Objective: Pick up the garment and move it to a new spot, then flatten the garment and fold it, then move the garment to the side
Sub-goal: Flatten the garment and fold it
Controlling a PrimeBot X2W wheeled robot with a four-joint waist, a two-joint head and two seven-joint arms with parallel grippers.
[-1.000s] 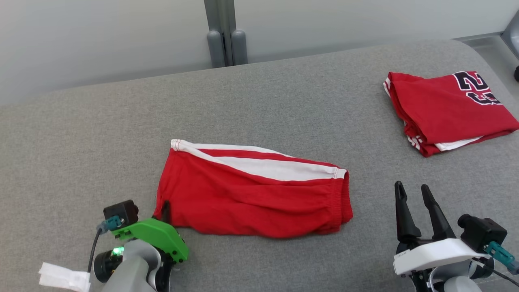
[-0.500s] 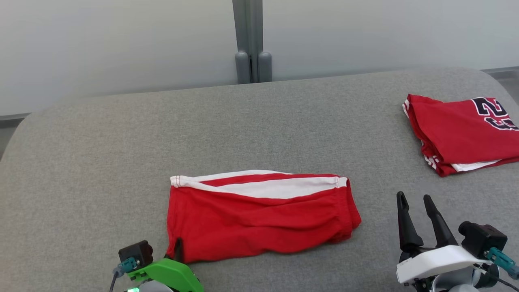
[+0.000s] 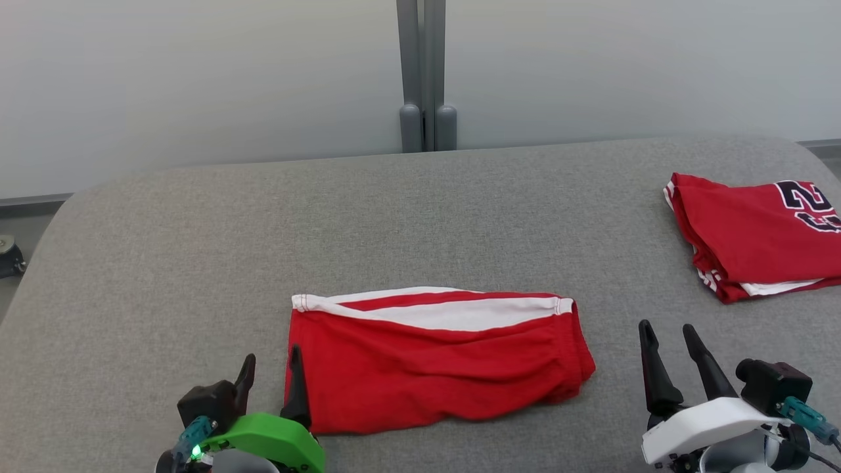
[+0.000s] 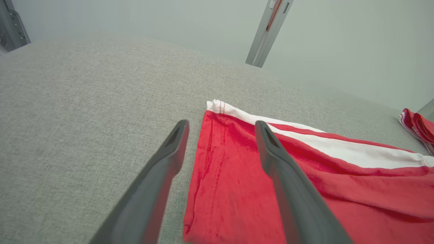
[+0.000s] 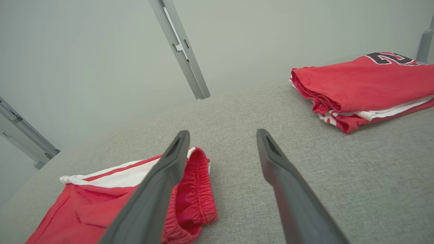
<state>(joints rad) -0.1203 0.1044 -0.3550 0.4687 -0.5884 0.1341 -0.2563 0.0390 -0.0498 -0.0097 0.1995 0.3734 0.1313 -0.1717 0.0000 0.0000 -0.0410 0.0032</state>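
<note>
The garment [image 3: 433, 368], red shorts with a white side stripe, lies folded in a flat band on the grey padded table [image 3: 197, 263]. My left gripper [image 3: 272, 355] is open at its near left corner. In the left wrist view the left gripper [image 4: 221, 124] straddles the hem of the garment [image 4: 237, 176], one finger over the red cloth and one over bare table, gripping nothing. My right gripper [image 3: 666, 326] stands open and empty to the right of the shorts. In the right wrist view the right gripper [image 5: 222, 133] is near the elastic waistband of the garment [image 5: 190, 200].
A folded red jersey [image 3: 755, 230] with dark numerals lies at the table's far right, also seen as the jersey [image 5: 359, 84] in the right wrist view. A grey post [image 3: 427, 72] stands behind the table's rounded back edge. Bare grey surface stretches left and behind the shorts.
My left gripper has opened and let go of the garment's near left corner. The head camera has shifted, so the whole scene sits differently. The right gripper stays open.
</note>
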